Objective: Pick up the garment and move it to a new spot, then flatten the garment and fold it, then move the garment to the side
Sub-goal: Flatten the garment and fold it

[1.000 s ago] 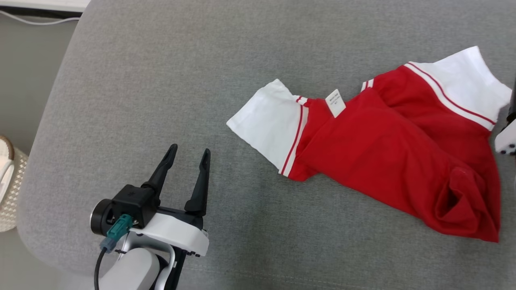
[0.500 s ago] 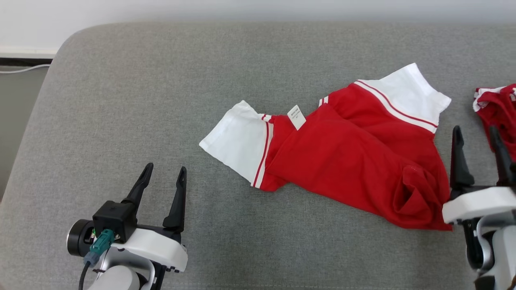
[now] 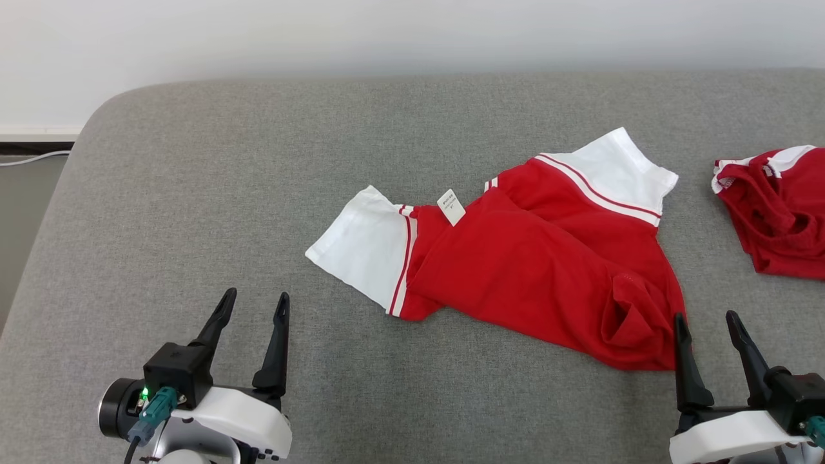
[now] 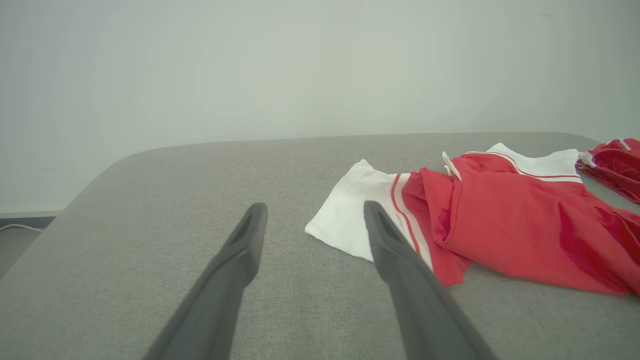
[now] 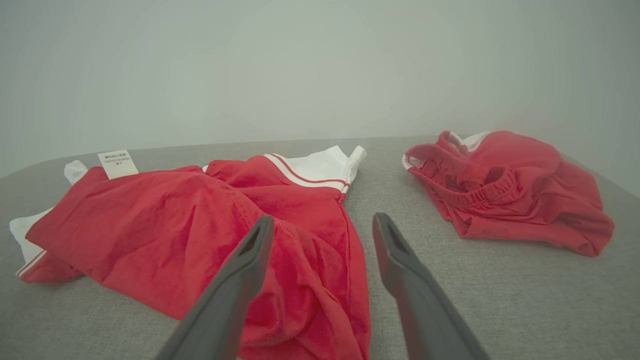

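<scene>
1. A grey, coarsely woven cushion [image 3: 193, 193] with a rounded corner carries everything.
2. The garment [image 3: 528, 270], soft red knit with white, striped sleeve ends, lies crumpled near the middle of the cushion.
3. A second red garment [image 3: 780, 219] lies bunched up on the right.
4. The left hand [image 3: 256, 296] and the right hand [image 3: 704, 316] are both wide and empty.
5. Since the earlier picture the camera has shifted, and the garment's folds look unchanged.
</scene>
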Robot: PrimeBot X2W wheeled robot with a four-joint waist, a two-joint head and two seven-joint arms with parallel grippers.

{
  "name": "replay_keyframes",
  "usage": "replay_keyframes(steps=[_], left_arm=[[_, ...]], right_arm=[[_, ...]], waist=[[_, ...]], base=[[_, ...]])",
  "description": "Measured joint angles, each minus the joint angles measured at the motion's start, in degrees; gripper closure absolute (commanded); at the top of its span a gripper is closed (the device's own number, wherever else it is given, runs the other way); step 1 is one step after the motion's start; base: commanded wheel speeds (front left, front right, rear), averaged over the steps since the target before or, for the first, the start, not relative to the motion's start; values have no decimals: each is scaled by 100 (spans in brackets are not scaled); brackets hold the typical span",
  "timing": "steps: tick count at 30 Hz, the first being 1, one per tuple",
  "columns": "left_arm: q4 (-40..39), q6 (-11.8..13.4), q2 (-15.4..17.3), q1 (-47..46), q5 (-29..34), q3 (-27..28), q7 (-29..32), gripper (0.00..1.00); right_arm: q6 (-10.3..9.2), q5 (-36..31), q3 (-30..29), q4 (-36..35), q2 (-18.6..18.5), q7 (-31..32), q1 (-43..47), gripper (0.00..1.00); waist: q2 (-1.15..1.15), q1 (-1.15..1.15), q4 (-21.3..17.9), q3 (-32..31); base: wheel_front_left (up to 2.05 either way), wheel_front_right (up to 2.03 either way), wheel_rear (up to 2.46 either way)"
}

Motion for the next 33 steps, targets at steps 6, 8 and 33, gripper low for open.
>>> replay_keyframes(steps=[6, 8, 33], left_arm=[[-45, 14, 26, 23, 0, -16, 52, 0], [-59, 14, 34, 23, 0, -19, 53, 0], [-80, -23, -243, -254, 1, 26, -154, 0]], right_arm=[[0, 133, 51, -27, 14, 1, 32, 0], [0, 144, 49, -29, 14, 1, 32, 0], [0, 804, 1573, 1642, -1204, 665, -2776, 0]], waist=[[0, 0, 1, -52], [0, 0, 23, -63], [0, 0, 859, 635]], base=[[0, 0, 0], [0, 0, 0], [0, 0, 0]])
